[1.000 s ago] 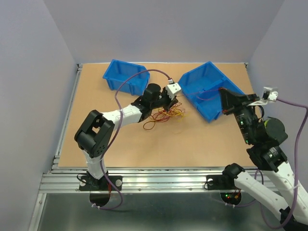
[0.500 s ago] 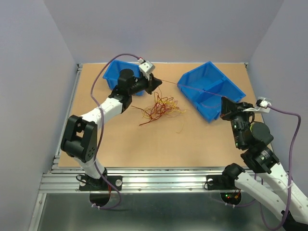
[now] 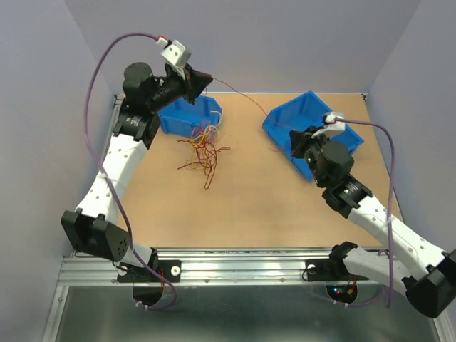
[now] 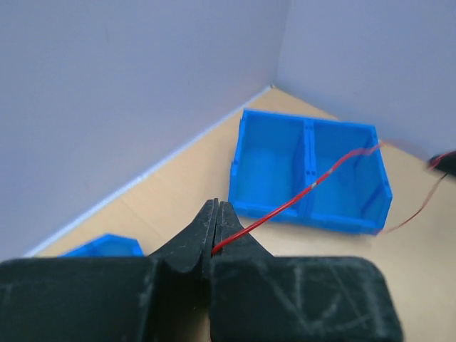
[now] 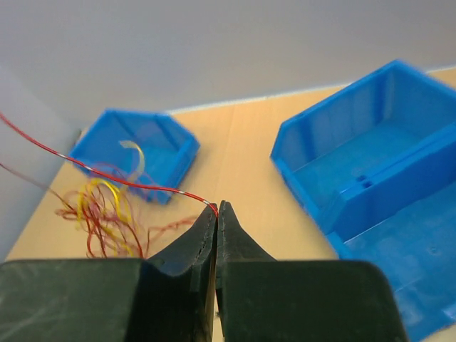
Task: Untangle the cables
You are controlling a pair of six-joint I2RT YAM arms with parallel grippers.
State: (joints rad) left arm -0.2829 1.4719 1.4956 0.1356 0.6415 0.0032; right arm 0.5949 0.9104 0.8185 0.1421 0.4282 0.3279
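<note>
Left wrist view: the left gripper (image 4: 216, 228) has its fingers pressed together on a red wire (image 4: 285, 206). The wire runs in a slack curve up and away across the large bin (image 4: 274, 167), a blue bin of two compartments near the corner of the walls. Its far end is too blurred to follow here. Right wrist view: the right gripper (image 5: 217, 214) likewise has its fingers closed, with the wire's other end nipped at their tips. From there the wire rises to the left and leaves the picture. Only this view shows the remaining cables (image 5: 107, 214) at close range. They form a loose heap of yellow, orange and dark red loops just in front of the small bin (image 5: 182, 160), with one yellow strand curling up against that bin. Top view: only here do both arms appear together. The left gripper is held high over the small bin near the back wall. The right gripper is somewhat lower, at the near left side of the large bin. The red wire hangs in the air between them, and the heap lies on the table (image 3: 249, 206) below. Half a second earlier the left gripper was lower, at the small bin's right edge. The right arm was drawn back toward the right side of the table. The heap lay nearer the middle of the table and has since shifted left, toward the small bin.
</note>
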